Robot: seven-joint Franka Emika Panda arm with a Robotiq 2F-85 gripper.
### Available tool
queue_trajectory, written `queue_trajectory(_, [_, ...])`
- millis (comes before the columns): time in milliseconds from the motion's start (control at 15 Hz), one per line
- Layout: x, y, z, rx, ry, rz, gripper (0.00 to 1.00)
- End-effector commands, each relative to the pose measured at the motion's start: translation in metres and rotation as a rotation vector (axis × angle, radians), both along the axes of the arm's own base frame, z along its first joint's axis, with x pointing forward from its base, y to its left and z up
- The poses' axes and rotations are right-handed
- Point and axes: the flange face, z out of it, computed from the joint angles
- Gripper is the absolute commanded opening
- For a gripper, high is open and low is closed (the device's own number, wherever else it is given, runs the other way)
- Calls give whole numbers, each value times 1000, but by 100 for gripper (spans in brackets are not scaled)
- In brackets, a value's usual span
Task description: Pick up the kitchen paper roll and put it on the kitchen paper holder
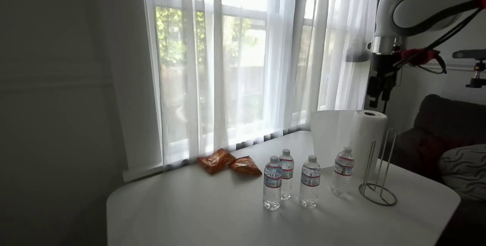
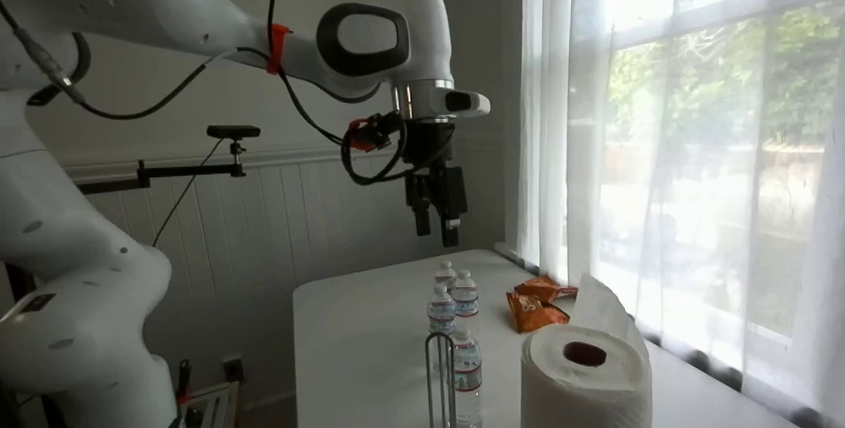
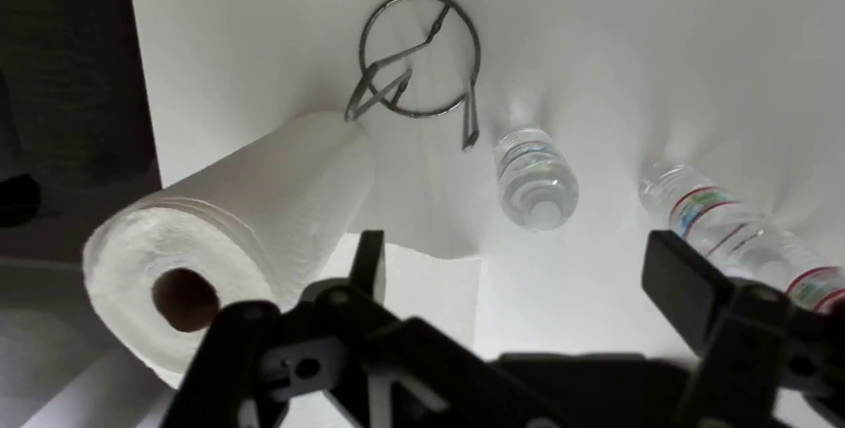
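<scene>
Kitchen paper roll [image 2: 584,385] stands upright near the wire holder [image 3: 401,54]; claw [image 3: 515,269] hangs clear of the holder, jaws apart.

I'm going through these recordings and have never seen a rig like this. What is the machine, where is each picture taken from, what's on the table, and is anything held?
The machine is a jointed robot arm, remotely steered, ending in a black gripper. The two exterior views are shot from places off the robot; the wrist view is shot from its wrist, looking down past the gripper. On the white table stand four clear water bottles, the kitchen paper roll with a loose sheet trailing from it, and the wire kitchen paper holder, with no roll on it. Two orange packets lie there too. Nothing is held: the gripper hangs open above the table.
</scene>
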Motion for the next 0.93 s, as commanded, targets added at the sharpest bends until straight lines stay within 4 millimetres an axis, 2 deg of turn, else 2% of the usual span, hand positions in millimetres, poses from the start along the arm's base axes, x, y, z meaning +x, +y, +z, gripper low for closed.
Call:
queue_trajectory(0, [12,-64,10,-8,-80,-186,100])
queue_trajectory(267, [12,-135,13,-24,-136,-382,100])
queue_trajectory(400, [11,-160,6,-16,-135,-453,100])
queue_trajectory(667, [19,-187,-17,9,-130,-547,100])
queue_trajectory(867, [28,-194,-33,26,-130,-585,100])
